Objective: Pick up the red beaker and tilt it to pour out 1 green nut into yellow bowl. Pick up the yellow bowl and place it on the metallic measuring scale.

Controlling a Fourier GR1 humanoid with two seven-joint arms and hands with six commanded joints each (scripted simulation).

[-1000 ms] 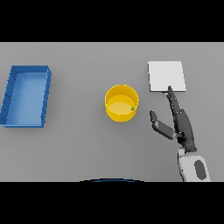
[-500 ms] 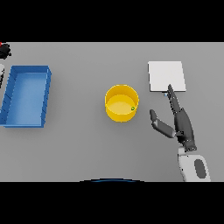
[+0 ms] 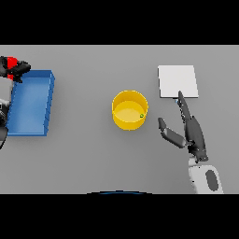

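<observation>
Head view of the grey table (image 3: pixel 93 158), seen from above. Open surface runs across the near half and along the far edge; a wide bare strip also separates the central bowl from the tray at the left. One yellow bowl (image 3: pixel 130 110) stands upright at the centre, with one green nut (image 3: pixel 142 115) lying inside against its right wall. One metallic measuring scale (image 3: pixel 178 81), a flat pale square, lies to the far right of the bowl and apart from it. One blue tray (image 3: pixel 31 102) sits near the left edge, its long sides running near to far. One red beaker (image 3: pixel 11 62) shows at the far-left edge, just beyond the tray's far-left corner, gripped in the left hand (image 3: pixel 15 70), whose dark fingers are curled round it; only part of the beaker is visible. The right hand (image 3: pixel 190 131) lies right of the bowl, fingers straight and pointing far, their tips just over the scale's near edge, thumb spread leftward towards the bowl without touching it; it holds nothing.
</observation>
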